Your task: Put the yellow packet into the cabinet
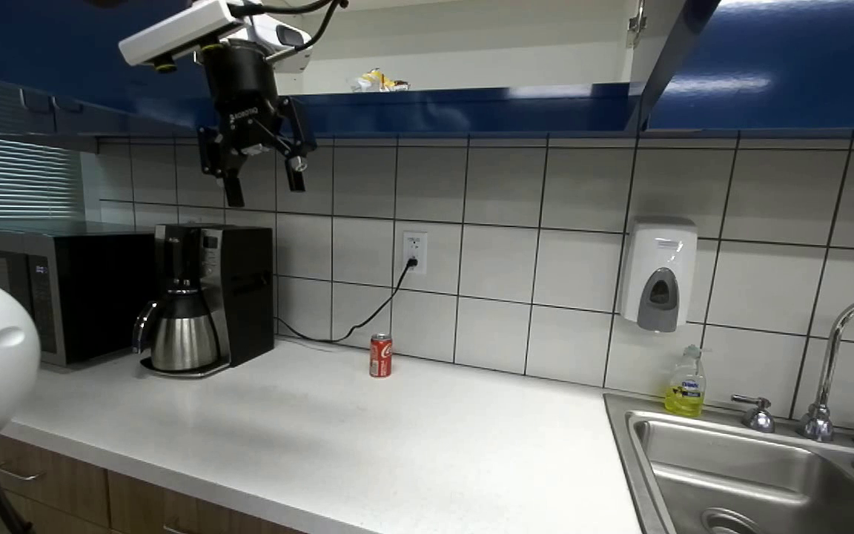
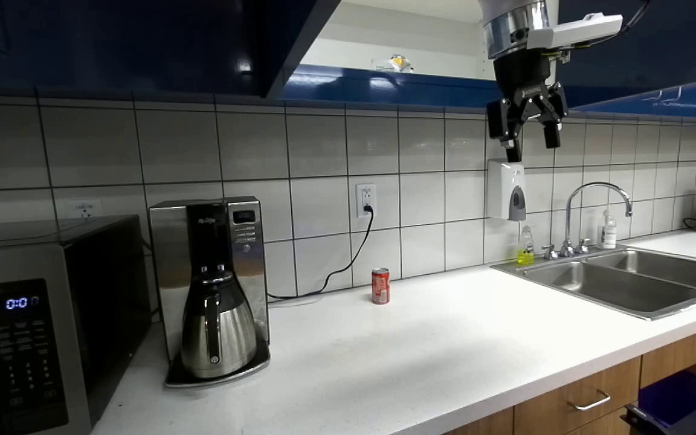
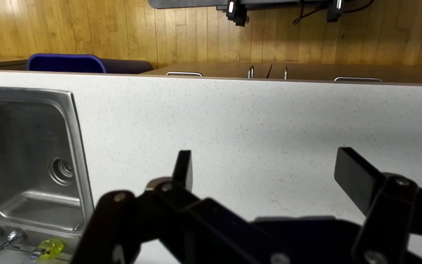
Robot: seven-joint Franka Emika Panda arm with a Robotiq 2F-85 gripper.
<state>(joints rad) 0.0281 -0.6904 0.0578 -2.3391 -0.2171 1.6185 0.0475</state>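
Observation:
The yellow packet [image 1: 375, 80], yellow and white and crumpled, lies on the shelf inside the open blue cabinet [image 1: 471, 111]. It also shows there in an exterior view [image 2: 399, 62], behind the blue front edge of the cabinet [image 2: 348, 81]. Its lower part is hidden by that edge. My gripper [image 1: 265, 194] points down in front of the cabinet, high above the counter and apart from the packet. It also shows in an exterior view [image 2: 533, 151]. In the wrist view the gripper [image 3: 264, 157] is open with nothing between its fingers. The packet is out of the wrist view.
A red can [image 1: 380, 356] stands on the white counter [image 1: 427, 445] near the tiled wall. A coffee maker [image 1: 242, 297] and a microwave [image 2: 22, 326] stand at one end. A soap dispenser [image 1: 660, 274], dish soap [image 1: 685, 386] and a steel sink [image 1: 620, 415] are at the other.

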